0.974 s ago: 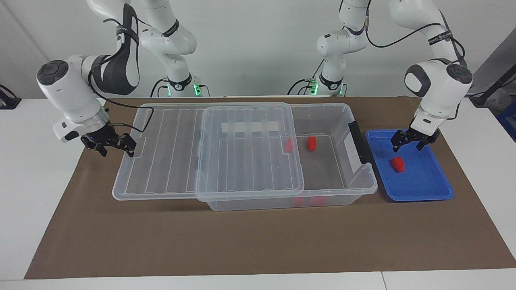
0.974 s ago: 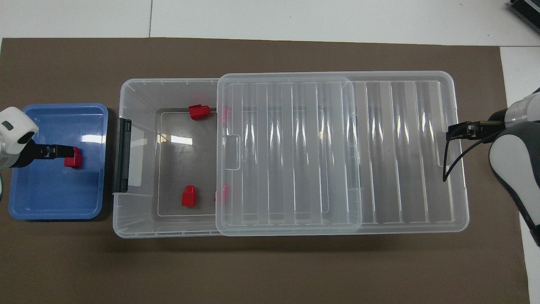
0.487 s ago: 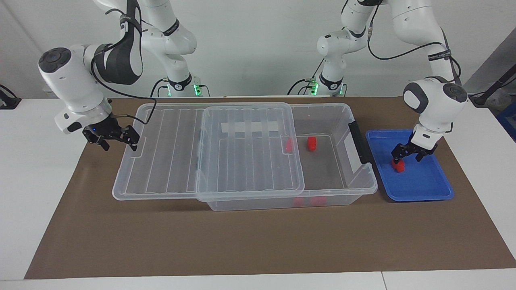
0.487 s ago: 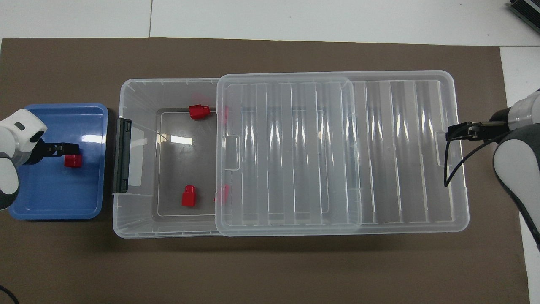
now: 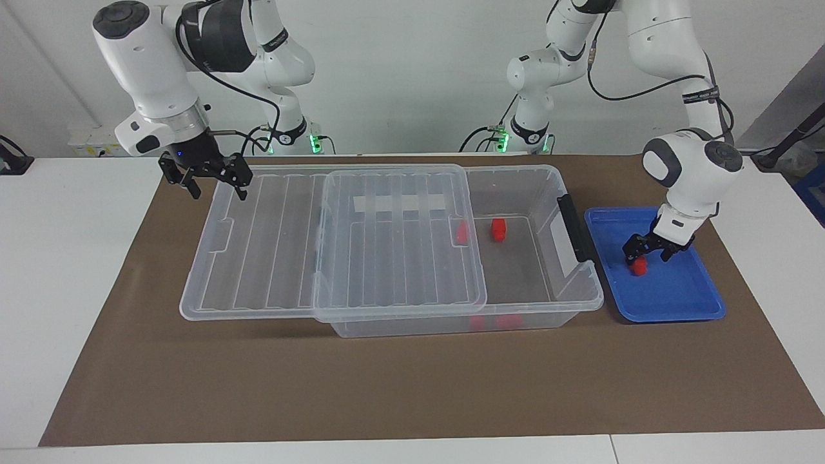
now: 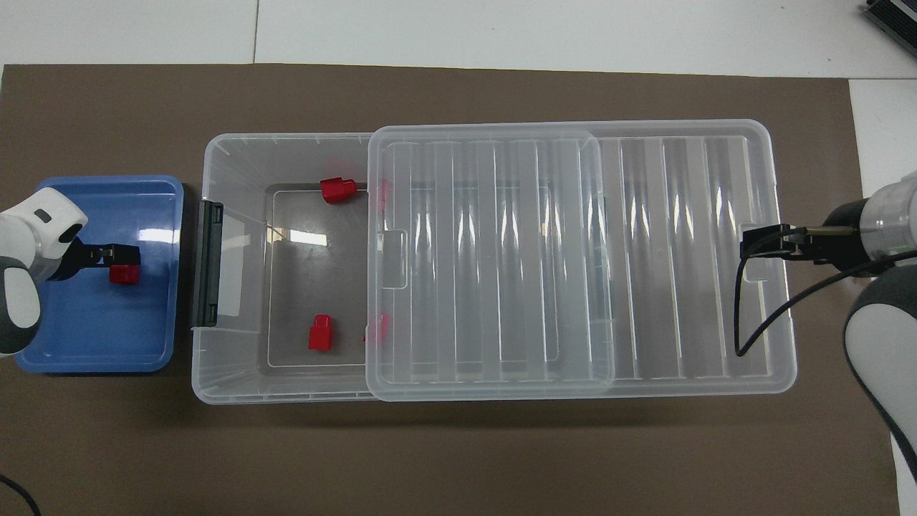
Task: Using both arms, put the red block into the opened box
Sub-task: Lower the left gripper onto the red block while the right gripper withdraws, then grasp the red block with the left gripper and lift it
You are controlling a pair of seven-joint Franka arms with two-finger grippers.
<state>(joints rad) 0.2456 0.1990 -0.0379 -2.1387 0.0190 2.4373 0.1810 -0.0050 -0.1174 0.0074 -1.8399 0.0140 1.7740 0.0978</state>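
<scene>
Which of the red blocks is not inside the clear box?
The red block lying in the blue tray, under the open left claw. The other red blocks lie inside the box.

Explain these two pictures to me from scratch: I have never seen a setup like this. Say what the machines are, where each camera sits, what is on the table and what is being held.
These are two white jointed robot arms, each ending in a black two-finger hand. One picture looks at them from across the table; the other looks down from above their own end.

On the brown mat stands a large clear plastic box. Its ribbed see-through lid is slid toward the right arm's end, leaving the other end open. Small red blocks lie inside. Beside the open end is a shallow blue tray.

The left hand is down in the tray, open, its fingers just above one small red block. It has not closed yet. The right hand hangs open above the lid's outer end, holding nothing.
</scene>
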